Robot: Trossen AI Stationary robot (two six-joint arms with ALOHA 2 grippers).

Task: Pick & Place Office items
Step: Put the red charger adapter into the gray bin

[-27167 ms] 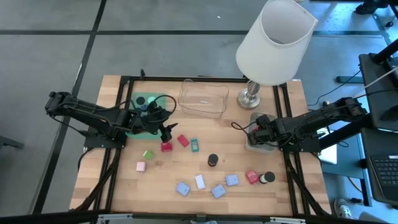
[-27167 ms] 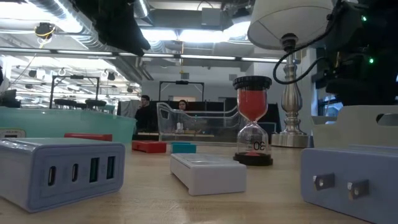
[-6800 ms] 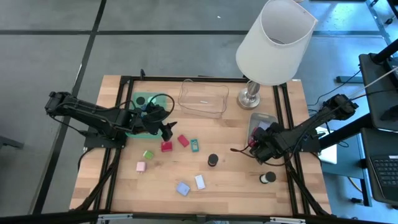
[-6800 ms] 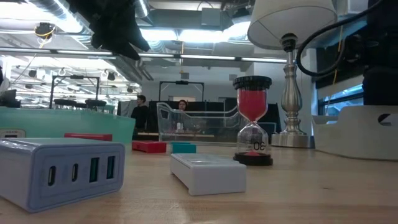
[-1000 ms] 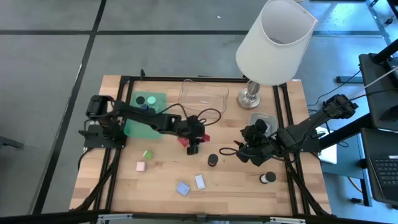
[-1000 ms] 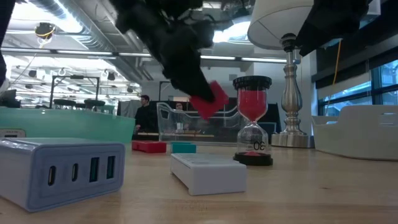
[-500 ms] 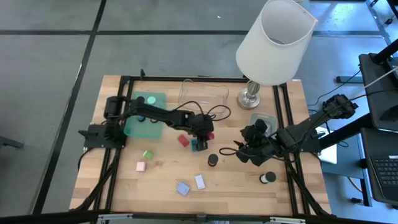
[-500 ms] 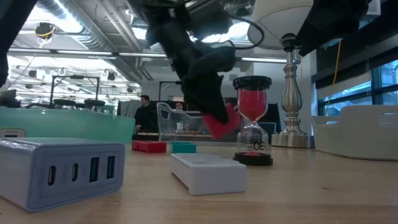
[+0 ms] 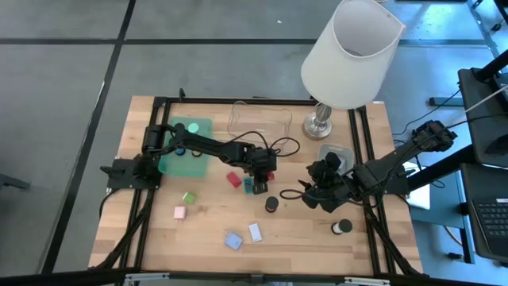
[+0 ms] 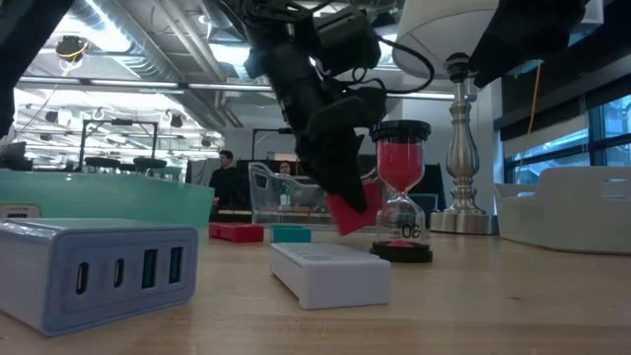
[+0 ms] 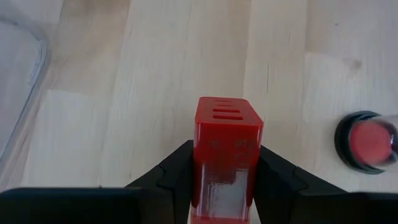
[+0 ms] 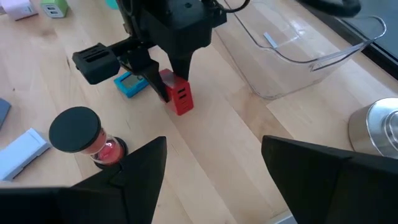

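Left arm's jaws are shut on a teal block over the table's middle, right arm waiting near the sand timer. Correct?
Not quite: the block is red, not teal. The left wrist view shows the left gripper with its jaws shut on a red block; the teal block lies on the table beside it. The rest holds: the right gripper waits near the sand timer.

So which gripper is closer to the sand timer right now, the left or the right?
Left. The left gripper, shut on a red block, hangs beside the sand timer, toward the clear tray. The right gripper sits open farther off on the timer's other side.
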